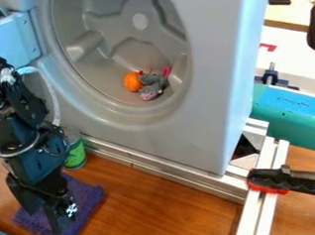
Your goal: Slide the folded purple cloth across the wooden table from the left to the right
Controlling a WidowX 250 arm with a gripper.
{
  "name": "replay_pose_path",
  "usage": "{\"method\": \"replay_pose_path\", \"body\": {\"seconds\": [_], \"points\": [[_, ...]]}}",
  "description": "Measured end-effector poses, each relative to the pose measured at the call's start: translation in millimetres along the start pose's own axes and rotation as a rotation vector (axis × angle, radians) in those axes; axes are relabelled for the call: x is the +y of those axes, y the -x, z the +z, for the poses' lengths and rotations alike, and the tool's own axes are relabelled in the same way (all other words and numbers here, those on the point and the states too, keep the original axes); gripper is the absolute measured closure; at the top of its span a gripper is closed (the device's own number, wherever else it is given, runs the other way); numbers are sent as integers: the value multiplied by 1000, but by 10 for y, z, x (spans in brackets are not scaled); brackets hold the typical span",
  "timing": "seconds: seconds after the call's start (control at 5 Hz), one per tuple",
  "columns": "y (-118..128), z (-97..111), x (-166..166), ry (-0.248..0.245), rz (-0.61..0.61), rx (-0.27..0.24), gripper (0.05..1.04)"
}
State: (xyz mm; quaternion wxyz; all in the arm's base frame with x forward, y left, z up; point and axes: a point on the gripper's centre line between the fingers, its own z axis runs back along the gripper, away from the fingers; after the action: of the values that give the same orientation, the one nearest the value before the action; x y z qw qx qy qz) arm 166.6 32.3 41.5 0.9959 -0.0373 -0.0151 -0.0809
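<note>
The black gripper (60, 214) hangs at the lower left, over a folded purple cloth (90, 196) on the wooden surface. Whether it touches the cloth I cannot tell. Inside the round grey drum (117, 52) of a toy washer, an orange ball (132, 82) lies against a grey plush toy (150, 80) with pink parts. A container with a green label (76, 154) stands just behind the arm, close to the washer's base.
The washer's grey front (210, 112) rises over a metal rail (156, 168) along its base. At the right, a black and red clamp (283, 181) grips another rail, with a teal box (292, 113) behind. Something blue lies at the lower left corner.
</note>
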Motion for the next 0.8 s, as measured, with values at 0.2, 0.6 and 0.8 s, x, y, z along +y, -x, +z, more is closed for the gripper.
{"method": "replay_pose_path", "body": {"seconds": [0.2, 0.6, 0.8], "points": [[6, -21, 0, 3, 1, 7, 83], [-120, -145, 484, -66, 116, -70, 83], [-88, -361, 740, -138, 196, -12, 83]]}}
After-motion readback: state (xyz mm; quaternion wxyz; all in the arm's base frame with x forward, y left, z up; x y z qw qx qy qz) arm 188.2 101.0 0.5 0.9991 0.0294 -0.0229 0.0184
